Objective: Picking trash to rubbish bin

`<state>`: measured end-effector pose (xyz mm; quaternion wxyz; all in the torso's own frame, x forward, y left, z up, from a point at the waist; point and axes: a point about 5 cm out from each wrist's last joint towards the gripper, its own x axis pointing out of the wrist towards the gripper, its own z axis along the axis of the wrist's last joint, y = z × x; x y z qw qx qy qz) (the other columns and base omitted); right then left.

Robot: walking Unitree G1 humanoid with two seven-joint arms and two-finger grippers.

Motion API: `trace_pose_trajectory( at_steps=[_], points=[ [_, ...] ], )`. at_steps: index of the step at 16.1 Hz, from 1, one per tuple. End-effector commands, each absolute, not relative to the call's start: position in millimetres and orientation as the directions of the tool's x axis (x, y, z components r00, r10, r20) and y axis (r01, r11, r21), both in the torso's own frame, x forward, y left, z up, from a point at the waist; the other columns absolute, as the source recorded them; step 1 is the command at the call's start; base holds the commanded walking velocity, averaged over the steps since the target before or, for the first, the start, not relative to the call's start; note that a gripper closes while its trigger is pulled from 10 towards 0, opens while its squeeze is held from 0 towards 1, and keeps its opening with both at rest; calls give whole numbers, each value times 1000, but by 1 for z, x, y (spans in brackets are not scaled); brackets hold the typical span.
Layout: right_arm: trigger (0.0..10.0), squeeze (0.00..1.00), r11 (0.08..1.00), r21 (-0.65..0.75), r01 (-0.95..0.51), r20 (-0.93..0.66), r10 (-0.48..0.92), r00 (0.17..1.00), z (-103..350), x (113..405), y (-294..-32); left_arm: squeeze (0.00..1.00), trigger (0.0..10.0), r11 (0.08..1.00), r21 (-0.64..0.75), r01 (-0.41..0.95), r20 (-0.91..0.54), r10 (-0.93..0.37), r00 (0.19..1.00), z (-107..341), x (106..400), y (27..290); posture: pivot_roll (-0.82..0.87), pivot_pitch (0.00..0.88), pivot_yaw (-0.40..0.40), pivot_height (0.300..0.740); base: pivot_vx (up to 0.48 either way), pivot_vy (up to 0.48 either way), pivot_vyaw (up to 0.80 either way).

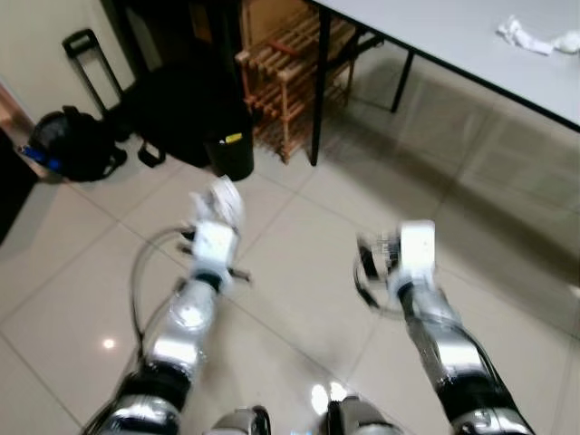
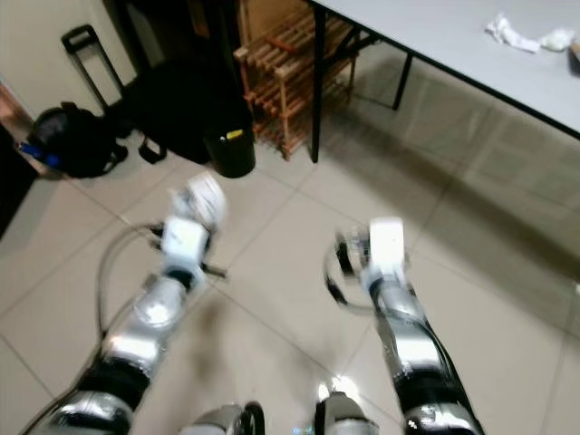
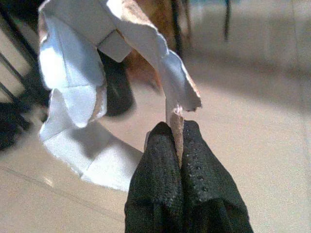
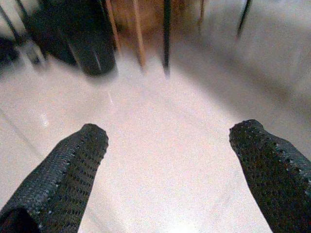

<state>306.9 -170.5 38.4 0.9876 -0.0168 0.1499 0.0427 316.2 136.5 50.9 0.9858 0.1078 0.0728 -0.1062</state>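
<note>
Two silver arms reach out over the tiled floor (image 1: 299, 272). Left tool (image 3: 177, 145) fingers pressed together, pinching crumpled white paper trash (image 3: 82, 73), held above floor. Right tool (image 4: 167, 141) fingers spread wide, nothing between them. Farther, small black rubbish bin (image 1: 231, 154) beside wooden rack (image 1: 290, 82). Far right, bench (image 1: 453, 36) with more crumpled paper (image 1: 530, 36).
</note>
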Motion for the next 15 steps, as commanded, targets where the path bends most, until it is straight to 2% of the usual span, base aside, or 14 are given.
trace_pose_trajectory(
  at_steps=[1,2,5,11,15],
  points=[
    [10000,0,996,-35,-88,-360,70,930,21,298,-172,0,10000,944,212,253,-261,-194,946,30,304,145,-25,222,41,740,405,0,0],
    [10000,0,997,-56,-60,-487,25,873,-7,278,-182,0,10000,939,207,274,-382,-181,906,5,289,152,-15,222,43,740,409,0,0],
    [10000,0,997,-45,-60,-601,21,799,-37,249,-187,0,10000,939,202,280,-546,-130,828,-29,259,168,-26,219,54,740,329,0,0],
    [10000,0,997,-62,-41,-712,-15,702,-63,216,-192,0,10000,952,188,242,-630,-72,773,-47,239,181,-13,195,61,740,287,0,0],
    [10000,0,997,-75,-34,-741,-33,671,-70,203,-197,0,10000,955,189,229,-681,-40,731,-57,225,187,-16,179,68,740,281,0,0]
  ],
)
